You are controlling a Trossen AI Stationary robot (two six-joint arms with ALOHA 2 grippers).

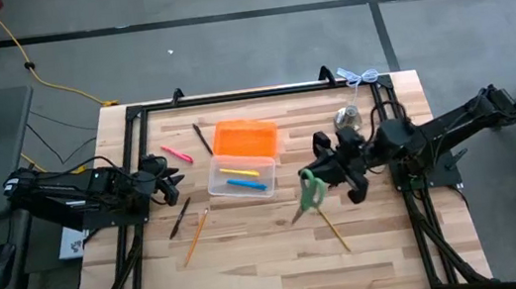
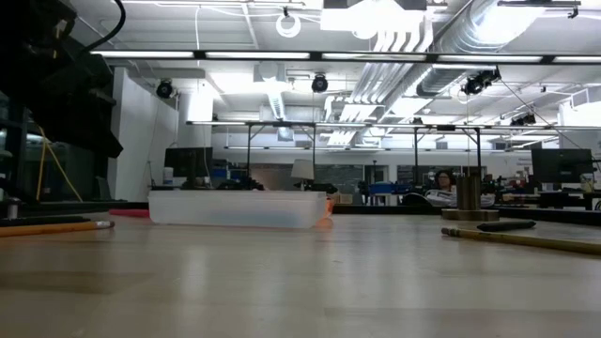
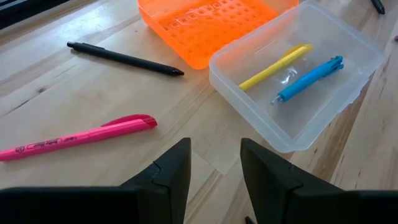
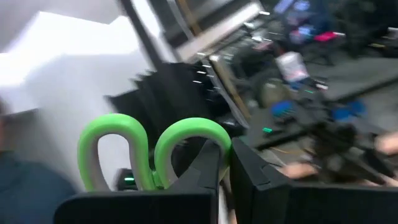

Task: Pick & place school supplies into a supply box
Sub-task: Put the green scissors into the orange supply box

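The right gripper (image 1: pixel 314 175), clamped on the scissors (image 1: pixel 308 194), hangs at three o'clock of the box (image 1: pixel 241 179); the blades point toward six. The left gripper (image 1: pixel 171 179) waits open, empty.

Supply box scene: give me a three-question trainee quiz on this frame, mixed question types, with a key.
1. True or false: the supply box already holds a yellow pen and a blue pen.
2. What is the right gripper shut on?
A. the pink highlighter
B. the green-handled scissors
C. a wooden pencil
3. Fill in: the left gripper is ____ and holds nothing; it is near the pink highlighter.

Key
1. True.
2. B: the green-handled scissors are between the right gripper's fingers, lifted off the table beside the box.
3. open
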